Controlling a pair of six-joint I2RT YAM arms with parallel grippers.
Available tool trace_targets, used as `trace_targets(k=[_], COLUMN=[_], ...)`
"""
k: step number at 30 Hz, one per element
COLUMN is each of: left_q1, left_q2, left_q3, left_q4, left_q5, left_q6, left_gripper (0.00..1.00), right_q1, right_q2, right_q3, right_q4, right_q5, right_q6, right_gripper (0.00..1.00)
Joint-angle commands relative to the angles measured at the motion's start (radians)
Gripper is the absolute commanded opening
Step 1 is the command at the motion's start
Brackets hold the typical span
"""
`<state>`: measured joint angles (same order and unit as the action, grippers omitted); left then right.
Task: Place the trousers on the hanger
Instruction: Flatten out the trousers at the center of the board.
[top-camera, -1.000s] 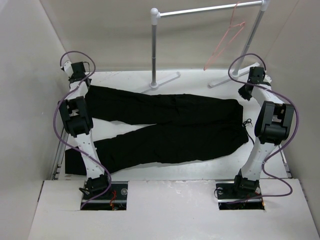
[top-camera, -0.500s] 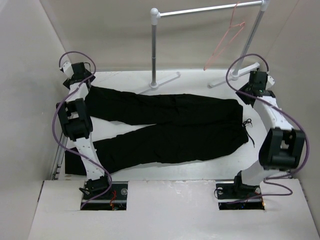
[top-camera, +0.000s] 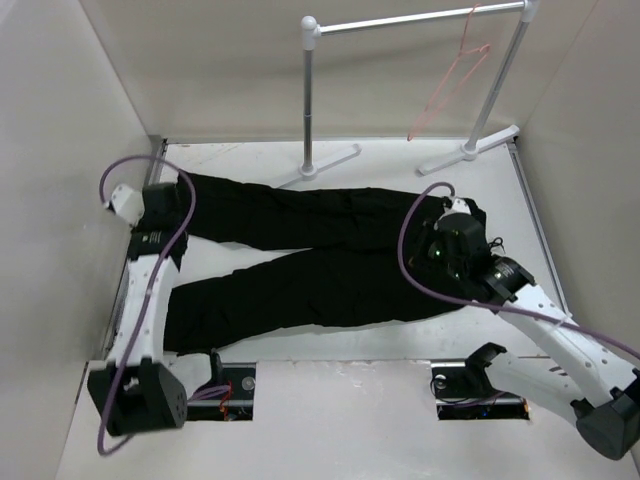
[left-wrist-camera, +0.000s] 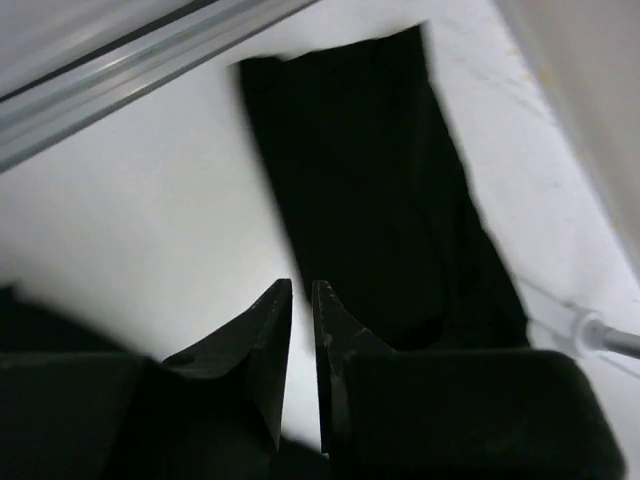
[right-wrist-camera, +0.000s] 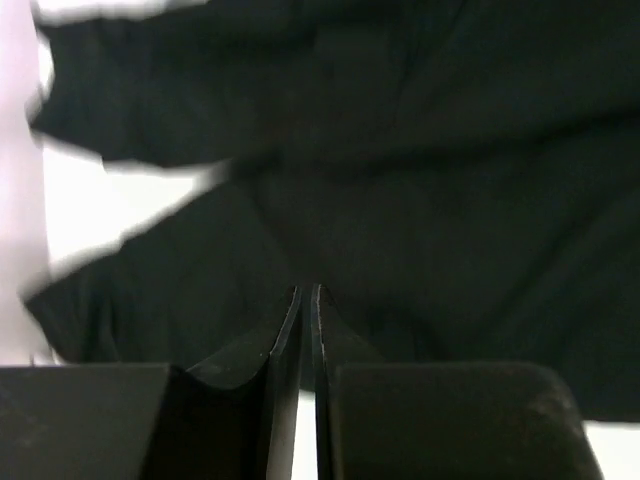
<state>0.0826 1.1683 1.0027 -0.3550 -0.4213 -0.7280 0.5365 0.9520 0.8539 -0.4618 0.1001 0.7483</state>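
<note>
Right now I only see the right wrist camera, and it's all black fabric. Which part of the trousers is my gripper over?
Observer: The right gripper is over the waist end of the trousers, whose legs stretch away leftward across the table.
Operator: Where's the hanger?
Observer: The hanger hangs on the rail at the back, near its right post, clear of the trousers.
Operator: And the left arm?
Observer: The left gripper sits beside the far leg's cuff, tips over bare table, holding nothing.

I'm looking into a robot lab cell: plain white panels (top-camera: 220, 70) box in the table (top-camera: 330, 345), two cabled arms (top-camera: 145, 290) bolted on.
</note>
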Motion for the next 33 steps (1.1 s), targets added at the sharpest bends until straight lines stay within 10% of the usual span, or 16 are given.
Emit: trace_targets(k=[1,11,21,33], left_q1=[0.045,0.213,0.194,0.295], left_q2=[-0.151,-0.191,0.057,-0.02], left_q3=[-0.113,-0.378,-0.316,-0.323], left_q4=[-0.344,-0.285,-0.125,-0.121], left_q5=[-0.082,0.029,-0.088,-0.152], left_q6=[-0.184,-0.175,-0.142,-0.145], left_gripper=[0.15,0.26,0.5,0.66], right_q1=[0.07,0.104,0.159,0.159], right_q2=[-0.088,-0.108,-0.087,-0.03], right_q3=[-0.045,-0.17,-0.22,-0.219], right_q4=[-0.051,-0.005,0.002,0.005], right_q5=[0.006,-0.05,-0.046,-0.045], right_q6=[-0.03,-0.035,0.002,0.005], right_gripper=[0.15,0.29,0.5,0.58])
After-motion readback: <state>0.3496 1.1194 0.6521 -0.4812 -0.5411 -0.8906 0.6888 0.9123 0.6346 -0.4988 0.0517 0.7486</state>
